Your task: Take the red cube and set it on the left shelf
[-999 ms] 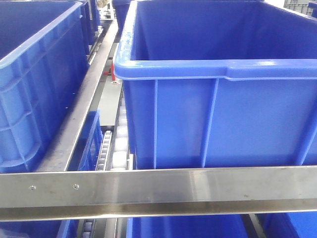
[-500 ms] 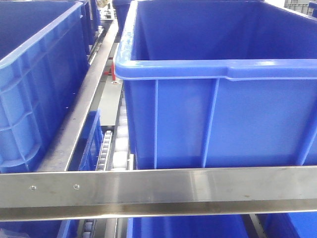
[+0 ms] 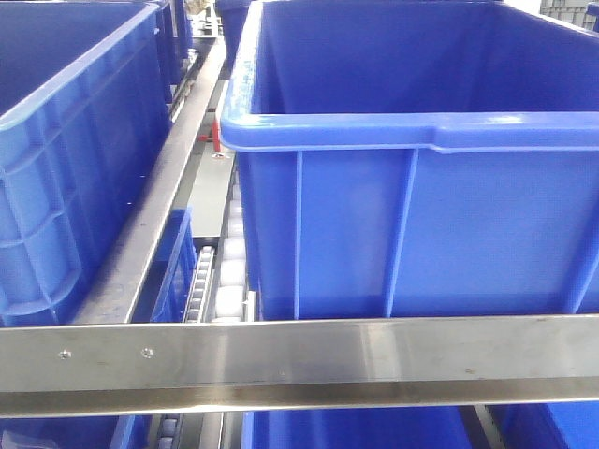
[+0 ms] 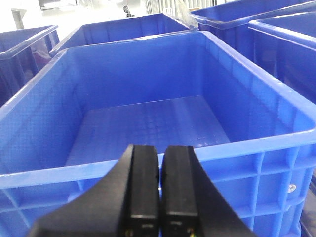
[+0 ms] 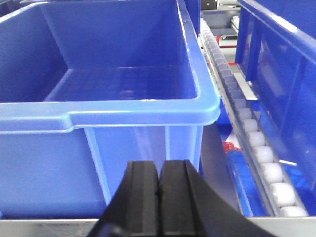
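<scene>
No red cube shows clearly in any view. The left shelf is a steel rack with a flat silver front rail (image 3: 374, 360), white roller tracks (image 3: 201, 281) and large blue crates (image 3: 421, 140). My left gripper (image 4: 160, 153) is shut and empty, hovering just in front of the near rim of an empty blue crate (image 4: 237, 143). My right gripper (image 5: 159, 168) is shut and empty, in front of another empty blue crate (image 5: 148, 111), above the rail (image 5: 49, 227). A small red patch (image 5: 228, 146) shows on a lower level to the right; I cannot tell what it is.
A second blue crate (image 3: 56, 187) stands at the left, parted from the big one by a steel divider rail (image 3: 159, 215). A small red part (image 3: 217, 134) sits behind the big crate's corner. A roller track (image 5: 261, 158) runs along the big crate's left, with more crates beyond.
The front view has shifted slightly: the crates and the rail sit a few pixels further right in the frame. Nothing was taken hold of or let go.
</scene>
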Tool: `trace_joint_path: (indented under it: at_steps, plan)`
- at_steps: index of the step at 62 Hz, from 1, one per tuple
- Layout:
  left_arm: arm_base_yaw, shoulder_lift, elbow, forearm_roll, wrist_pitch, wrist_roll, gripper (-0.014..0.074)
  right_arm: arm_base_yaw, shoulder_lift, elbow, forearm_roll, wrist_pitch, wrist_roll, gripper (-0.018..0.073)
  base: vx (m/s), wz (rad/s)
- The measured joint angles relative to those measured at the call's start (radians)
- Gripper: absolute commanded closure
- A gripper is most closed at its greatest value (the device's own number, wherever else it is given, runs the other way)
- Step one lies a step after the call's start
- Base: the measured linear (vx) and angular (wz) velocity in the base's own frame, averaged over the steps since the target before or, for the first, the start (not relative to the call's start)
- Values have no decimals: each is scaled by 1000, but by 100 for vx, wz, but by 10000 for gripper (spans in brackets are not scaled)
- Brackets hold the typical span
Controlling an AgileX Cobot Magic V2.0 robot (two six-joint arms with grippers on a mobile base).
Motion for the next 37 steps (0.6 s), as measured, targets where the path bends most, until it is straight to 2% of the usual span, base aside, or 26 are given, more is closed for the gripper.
trace_joint_path:
  at_steps: [37]
  plan:
    - [0, 0, 0, 0, 0, 0, 491, 0, 0, 0, 26, -24, -69, 503, 0, 2]
